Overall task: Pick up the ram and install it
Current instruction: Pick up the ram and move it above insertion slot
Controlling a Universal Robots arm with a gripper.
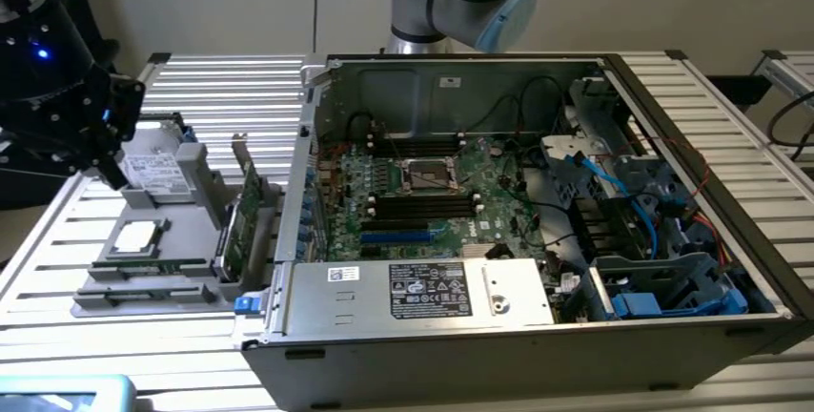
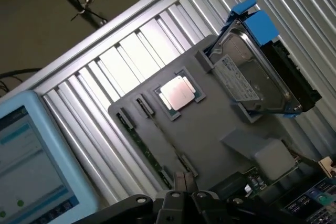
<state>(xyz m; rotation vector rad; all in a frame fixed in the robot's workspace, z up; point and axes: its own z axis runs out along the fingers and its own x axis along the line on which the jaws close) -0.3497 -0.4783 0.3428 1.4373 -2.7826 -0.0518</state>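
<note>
Both fingers [image 2: 179,182] of the gripper [image 2: 184,178] are seen pressed together with nothing clamped between them, and the tool is held above the grey tray [image 2: 220,129] without contact with any part. The ram [image 1: 151,265] is found standing on its long edge in a groove of that tray, at the tray end nearest the exterior view's bottom edge, just beside the processor [image 1: 137,234] and well apart from the hard drive [image 1: 159,172]. The tray is set on the slatted table [image 1: 216,78], at the exterior view's left of the open computer case [image 1: 535,336], so the ram is not yet installed. The ram is judged to be very light, stiff along its length, and thin enough to crack if bent or twisted. Its flat faces are expected to be smooth and somewhat slippery, and the black chips and the contact edge are considered fragile. A hold is best taken across the two flat faces, near the middle of the upper long edge, so that the stick is balanced and kept upright. The lower contact edge, seated in the tray, should be left untouched. Only light clamping force is judged necessary.
</note>
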